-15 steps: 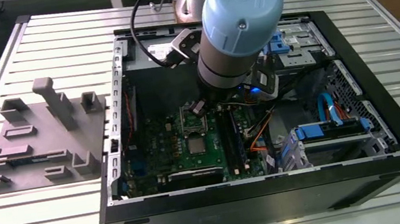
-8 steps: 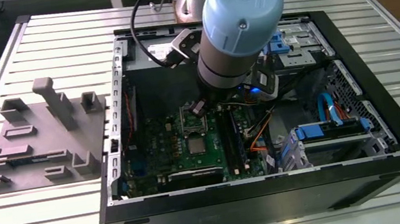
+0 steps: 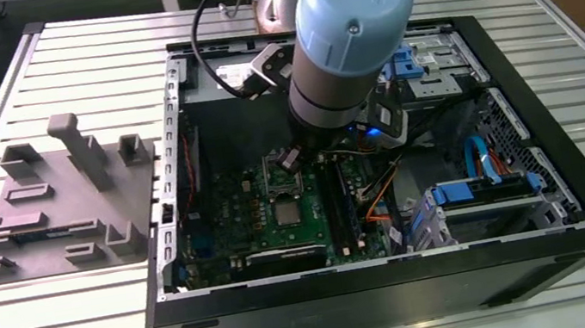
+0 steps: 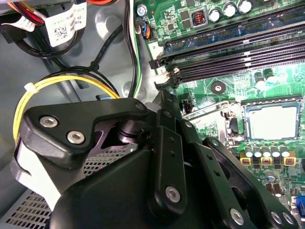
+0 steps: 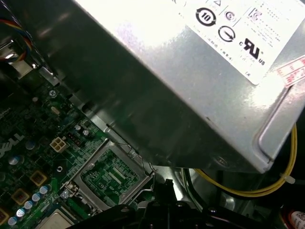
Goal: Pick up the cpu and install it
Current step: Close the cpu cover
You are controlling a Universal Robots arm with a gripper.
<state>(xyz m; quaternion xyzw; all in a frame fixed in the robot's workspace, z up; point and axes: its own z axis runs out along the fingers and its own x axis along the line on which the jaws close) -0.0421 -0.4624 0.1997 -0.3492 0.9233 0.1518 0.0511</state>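
Note:
The cpu (image 3: 289, 212) is a small silver-grey square lying flat on the green motherboard (image 3: 225, 218) inside the open computer case (image 3: 403, 282). In the second wrist view the cpu (image 4: 272, 121) sits in a dark square surround, apart from the black gripper (image 4: 164, 95). The cpu's corner (image 5: 53, 222) also shows in the first wrist view, beside the open metal socket frame (image 5: 112, 174). My gripper (image 3: 292, 160) hangs over the board just above the socket frame (image 3: 280, 176), and its tip (image 5: 167, 186) is close to that frame. It holds nothing that I can see.
A big grey box with a white label (image 5: 200, 71) looms beside the gripper. Yellow cables (image 4: 62, 83) run near it. Black memory slots (image 4: 238, 47) lie beside the socket. A drive cage with blue parts (image 3: 483, 192) stands at the exterior view's right. A grey fixture plate (image 3: 61, 207) lies left of the case.

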